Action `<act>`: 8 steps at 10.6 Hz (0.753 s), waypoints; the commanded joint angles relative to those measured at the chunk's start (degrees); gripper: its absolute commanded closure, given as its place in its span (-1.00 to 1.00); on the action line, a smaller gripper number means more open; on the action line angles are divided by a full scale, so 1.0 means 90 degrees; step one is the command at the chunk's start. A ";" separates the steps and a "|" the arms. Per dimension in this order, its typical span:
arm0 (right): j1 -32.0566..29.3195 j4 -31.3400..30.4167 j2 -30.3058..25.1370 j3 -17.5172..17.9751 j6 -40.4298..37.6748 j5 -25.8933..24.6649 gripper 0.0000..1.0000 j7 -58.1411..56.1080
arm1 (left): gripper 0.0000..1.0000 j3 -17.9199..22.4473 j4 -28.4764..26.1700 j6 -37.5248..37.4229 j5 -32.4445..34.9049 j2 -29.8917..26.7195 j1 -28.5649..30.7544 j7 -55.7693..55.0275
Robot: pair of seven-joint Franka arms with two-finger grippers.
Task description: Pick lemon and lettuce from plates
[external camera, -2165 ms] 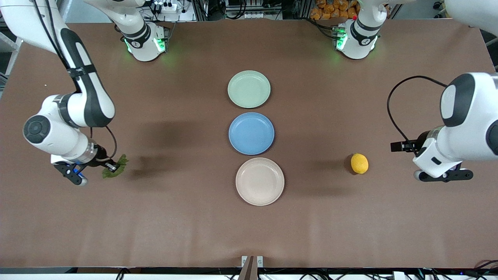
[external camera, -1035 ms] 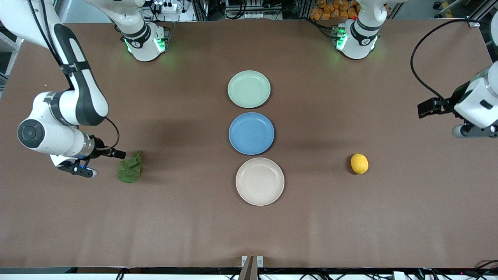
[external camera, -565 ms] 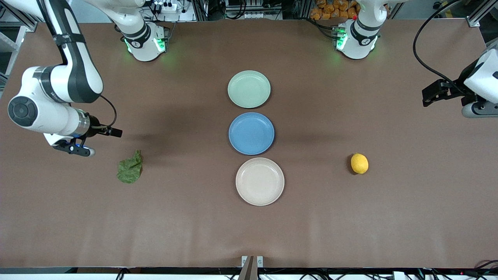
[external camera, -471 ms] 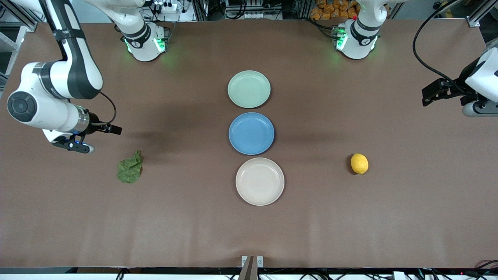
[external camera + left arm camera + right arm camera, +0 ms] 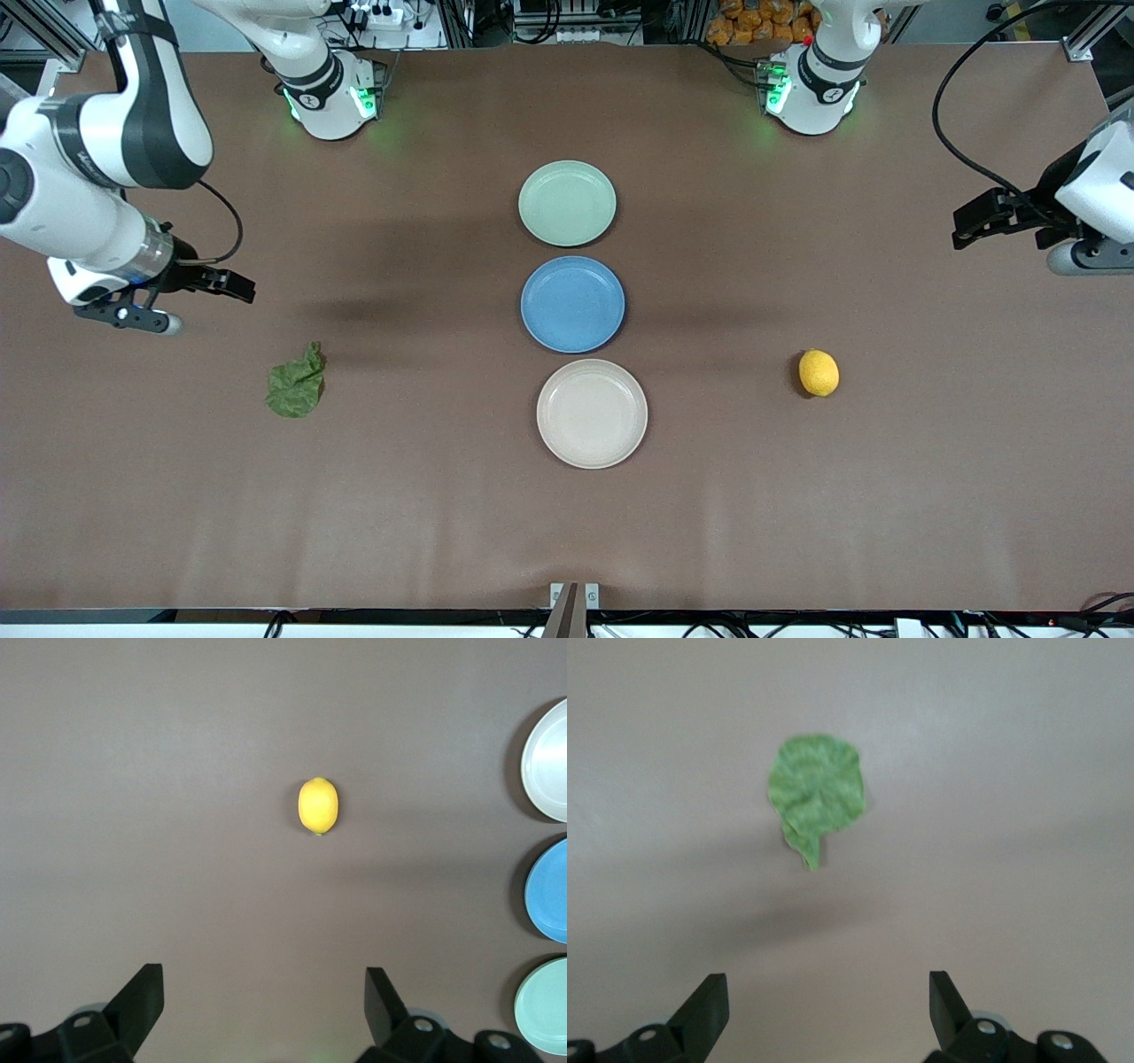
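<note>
The lemon (image 5: 819, 372) lies on the bare table toward the left arm's end, beside the beige plate (image 5: 592, 413). The lettuce (image 5: 296, 383) lies on the bare table toward the right arm's end. The mint plate (image 5: 567, 203) and the beige plate hold nothing. My left gripper (image 5: 1094, 259) is open and empty, up over the table's edge at its own end; its wrist view shows the gripper (image 5: 264, 1001) and the lemon (image 5: 318, 805) below. My right gripper (image 5: 128, 315) is open and empty, raised over the table at its own end; its wrist view shows the gripper (image 5: 828, 1005) and the lettuce (image 5: 816, 793).
A blue plate (image 5: 572, 304) sits between the mint and beige plates in a row down the table's middle; it holds nothing. The arms' bases (image 5: 328, 97) stand along the edge farthest from the front camera.
The right gripper has let go of the lettuce, which now lies on the table, and has risen away toward its end. The left gripper has drawn away from the lemon toward its own end.
</note>
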 commanded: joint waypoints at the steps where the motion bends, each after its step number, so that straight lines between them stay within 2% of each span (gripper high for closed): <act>1: -0.0047 0.0687 -0.0047 0.0063 -0.0138 -0.0012 -1.00 -0.0114 | -1.00 -0.0120 -0.0182 0.0129 -0.0180 -0.0149 0.0216 0.0113; 8: 0.0021 0.2612 0.0032 0.0082 -0.1866 -0.0003 -1.00 -0.0601 | -1.00 -0.0091 -0.0172 0.0198 -0.0141 -0.0022 0.0225 0.0113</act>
